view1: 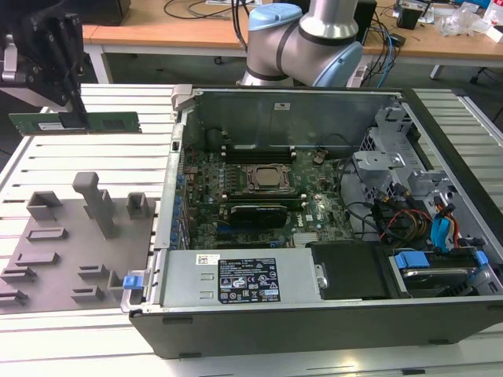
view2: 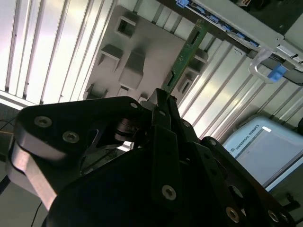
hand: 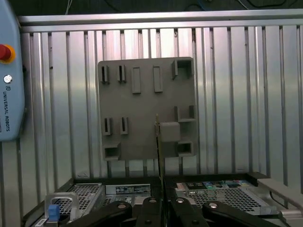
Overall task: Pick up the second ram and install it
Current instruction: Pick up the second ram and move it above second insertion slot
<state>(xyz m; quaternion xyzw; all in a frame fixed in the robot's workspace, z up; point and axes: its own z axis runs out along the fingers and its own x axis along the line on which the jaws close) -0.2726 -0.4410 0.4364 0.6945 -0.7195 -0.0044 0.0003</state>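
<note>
2nd ram [hand: 158, 142] edge-on in gripper [hand: 161, 204]

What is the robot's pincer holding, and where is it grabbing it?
The pincer holds the green memory stick, pinched around the middle of its length.

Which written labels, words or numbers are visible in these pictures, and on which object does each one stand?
Black label on the grey metal box: print too small to read.
White sticker on the second ram, in the gripper: blurred, unreadable.
Pendant edge: a maker's name in capitals.
</note>
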